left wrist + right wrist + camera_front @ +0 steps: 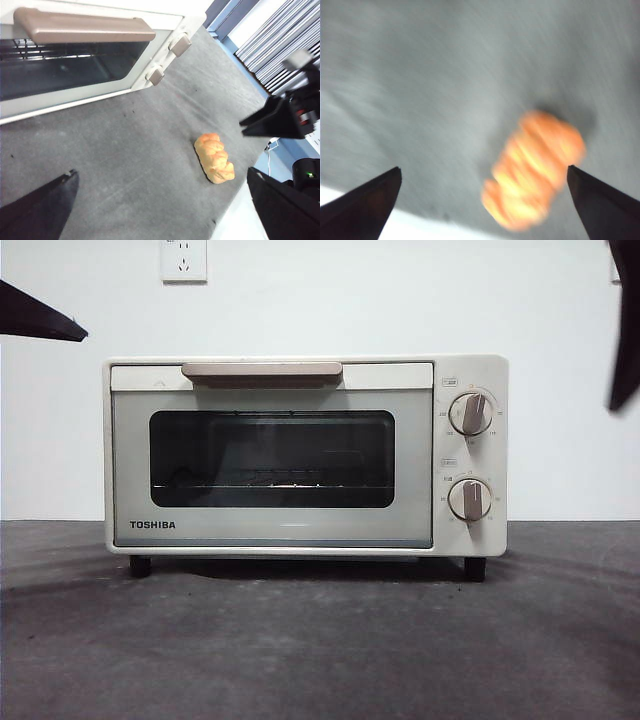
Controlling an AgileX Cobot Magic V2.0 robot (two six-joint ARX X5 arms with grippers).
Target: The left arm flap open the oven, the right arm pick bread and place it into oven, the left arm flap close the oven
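The cream-white oven (305, 455) stands on the table with its glass door shut and its beige handle (262, 371) at the top. In the left wrist view the bread (214, 157), a small golden-brown loaf, lies on the grey table in front of the oven (75, 55), off its knob side. My left gripper (160, 200) hangs open above the table before the door and holds nothing. My right gripper (482, 185) is open above the blurred bread (532, 170), apart from it. It also shows in the left wrist view as the right gripper (267, 120), beyond the loaf.
One black arm tip (40, 318) shows at the top left corner of the front view and another arm tip (625, 330) at the top right. A wall socket (184, 260) sits behind the oven. The table edge (235, 205) runs close to the bread.
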